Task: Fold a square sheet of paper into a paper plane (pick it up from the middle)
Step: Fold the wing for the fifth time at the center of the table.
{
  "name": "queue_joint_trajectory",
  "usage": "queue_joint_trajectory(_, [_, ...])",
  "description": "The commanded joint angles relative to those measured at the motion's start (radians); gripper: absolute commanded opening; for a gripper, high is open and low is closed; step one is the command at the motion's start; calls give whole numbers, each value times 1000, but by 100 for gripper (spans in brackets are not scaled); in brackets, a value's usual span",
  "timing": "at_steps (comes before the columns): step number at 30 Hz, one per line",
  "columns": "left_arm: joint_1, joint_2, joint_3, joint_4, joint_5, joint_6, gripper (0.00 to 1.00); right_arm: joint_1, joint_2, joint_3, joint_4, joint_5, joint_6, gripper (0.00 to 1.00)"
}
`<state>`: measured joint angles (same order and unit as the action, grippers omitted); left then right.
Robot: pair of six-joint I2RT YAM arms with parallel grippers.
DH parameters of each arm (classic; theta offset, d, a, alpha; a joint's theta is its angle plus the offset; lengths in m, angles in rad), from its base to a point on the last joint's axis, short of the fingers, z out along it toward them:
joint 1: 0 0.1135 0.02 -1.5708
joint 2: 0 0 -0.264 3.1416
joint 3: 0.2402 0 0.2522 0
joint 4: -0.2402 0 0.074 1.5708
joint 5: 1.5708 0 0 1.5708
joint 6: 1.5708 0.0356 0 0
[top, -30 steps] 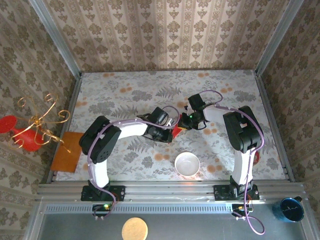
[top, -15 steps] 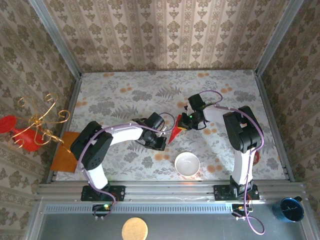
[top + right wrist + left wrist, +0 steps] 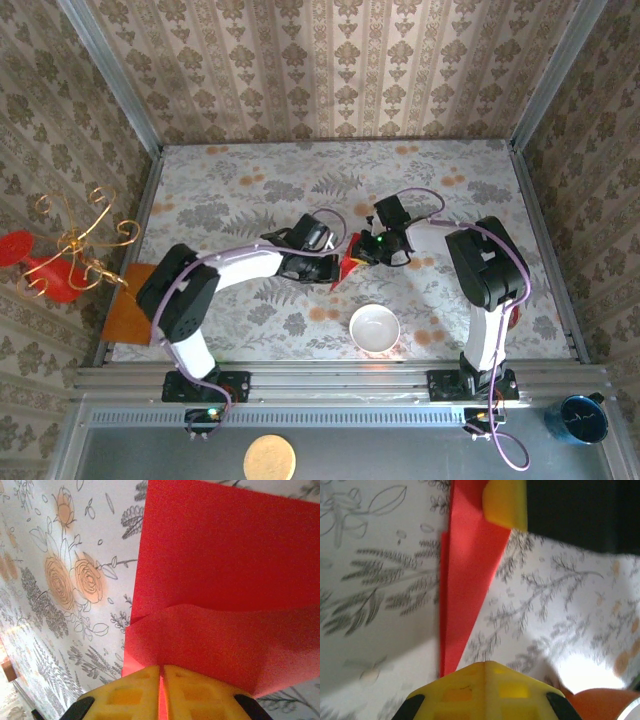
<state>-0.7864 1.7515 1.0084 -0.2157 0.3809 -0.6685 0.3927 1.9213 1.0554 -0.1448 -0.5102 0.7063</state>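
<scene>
Floral table; white bowl nearby; right tool presses down folded red paper, left tool closed beside it.

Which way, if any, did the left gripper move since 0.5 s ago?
Yes. The left gripper moved slightly up, near the right gripper pressing down the red paper.

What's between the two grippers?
The folded red paper: the right gripper presses it down, the shut left gripper sits beside it. Top view shows this.
</scene>
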Motion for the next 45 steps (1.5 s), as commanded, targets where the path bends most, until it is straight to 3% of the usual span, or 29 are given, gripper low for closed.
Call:
queue_joint_trajectory(1, [1,65,54,91,39,-59,0,10,0,-16,-54,-7,14,15])
queue_joint_trajectory(9, [9,138,83,19,-14,-59,0,5,-8,15,-81,-16,-30,15])
queue_joint_trajectory(27, [19,150,122,-36,-30,-50,0,0,27,28,-79,-11,-57,15])
queue_joint_trajectory(32, [14,164,115,-95,-79,-62,0,-2,27,46,-97,-9,-67,15])
queue_joint_trajectory(45, [-3,198,92,-194,-114,-67,0,-93,24,-17,46,11,-120,15])
